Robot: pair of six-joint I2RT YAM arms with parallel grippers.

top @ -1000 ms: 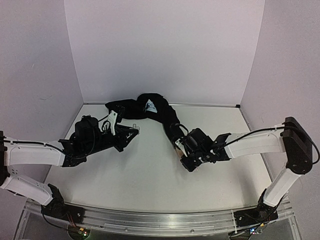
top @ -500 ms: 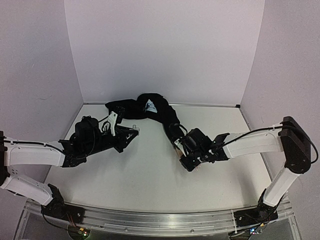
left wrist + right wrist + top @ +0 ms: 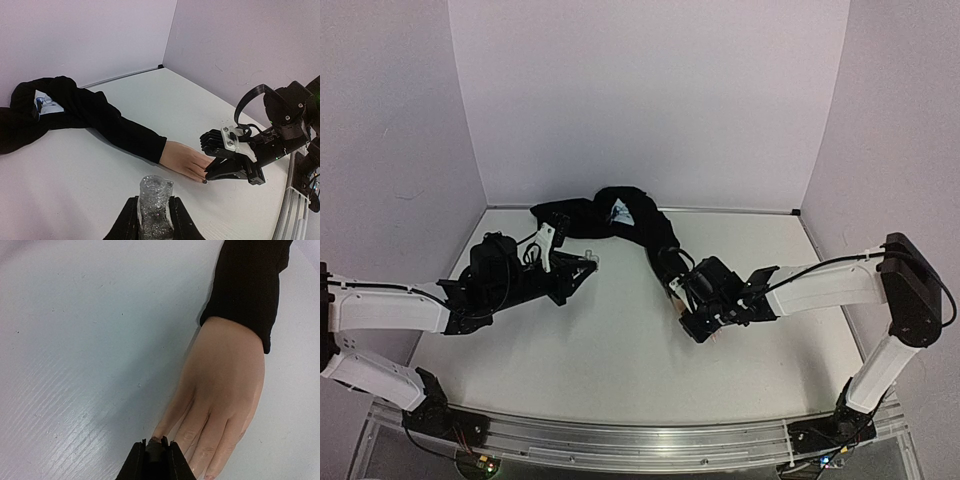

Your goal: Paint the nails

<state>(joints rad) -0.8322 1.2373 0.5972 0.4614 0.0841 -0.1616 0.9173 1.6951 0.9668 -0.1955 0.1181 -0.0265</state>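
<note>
The mannequin hand (image 3: 225, 375) lies palm down on the table, its black sleeve (image 3: 250, 285) running back to a bunched heap (image 3: 620, 215). My right gripper (image 3: 156, 456) is shut on the black brush cap (image 3: 156, 449), which sits right at the tip of one outer finger and hides that nail. One pale nail (image 3: 208, 476) shows at the bottom edge. In the left wrist view the hand (image 3: 185, 160) shows one dark fingertip (image 3: 204, 181) beside the right gripper (image 3: 220, 170). My left gripper (image 3: 154, 222) is shut on an uncapped clear glittery bottle (image 3: 154, 202), held upright to the left of the hand (image 3: 592, 258).
The white table (image 3: 620, 350) is walled by pale panels at the back and on both sides. The sleeve's bunched cloth with a white label (image 3: 42, 102) lies at the back centre. A metal rail (image 3: 620, 440) runs along the near edge.
My right gripper with the brush cap has crept slightly left along the fingertips. The left gripper and the bottle have not moved.
</note>
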